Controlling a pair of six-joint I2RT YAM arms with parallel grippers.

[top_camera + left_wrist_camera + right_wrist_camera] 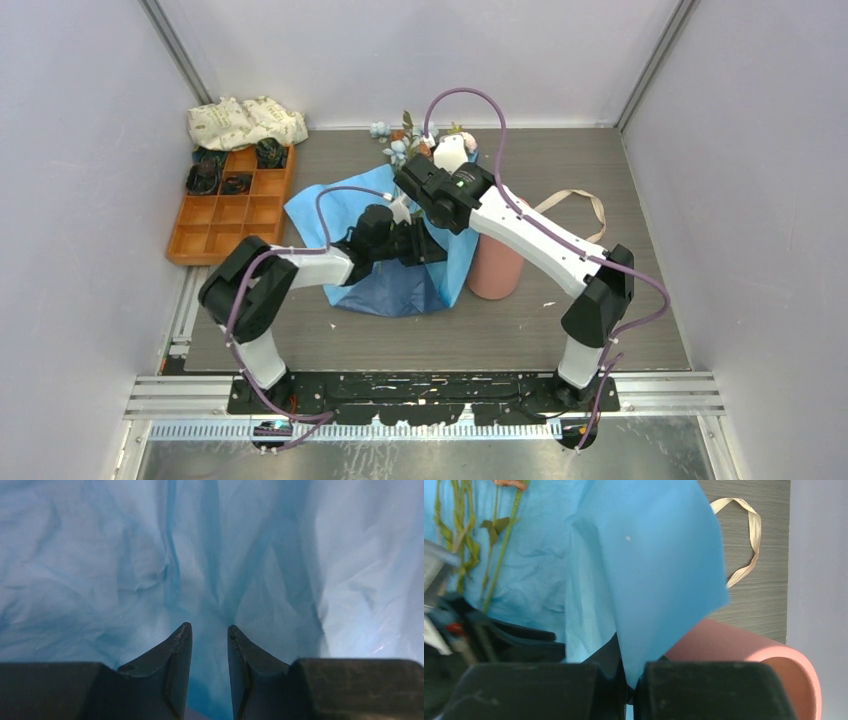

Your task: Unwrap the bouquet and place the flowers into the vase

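The step in hand looks like the unwrapping: the paper is crumpled, with a fold lifted, and no flower is in the vase (495, 265) yet. Nearest the arm bases, the left arm lies low and bent, reaching in from the vase's left. The left gripper (210, 635) points into the crumpled light blue paper (100, 570), its jaws standing part open with only paper showing in the gap; nothing seems clamped there. The dark blue sheet (385, 290) spreads on the table left of the vase, on its near side. The vase stands upright at the right edge of the wrapping, touched by it or nearly so. The right arm arches over the vase from the right, its wrist turned down, and the right gripper (633, 680) is closed tight on a fold of the light blue sheet, held up just left of the vase. Beyond the vase and to its left lie the flowers (405, 140), their green stems (494, 565) running back across the paper. The beige ribbon (580, 205) lies loose behind the vase, to its right. Next, I judge, the lifted sheet must be drawn off the stems so that they can be gripped bare.
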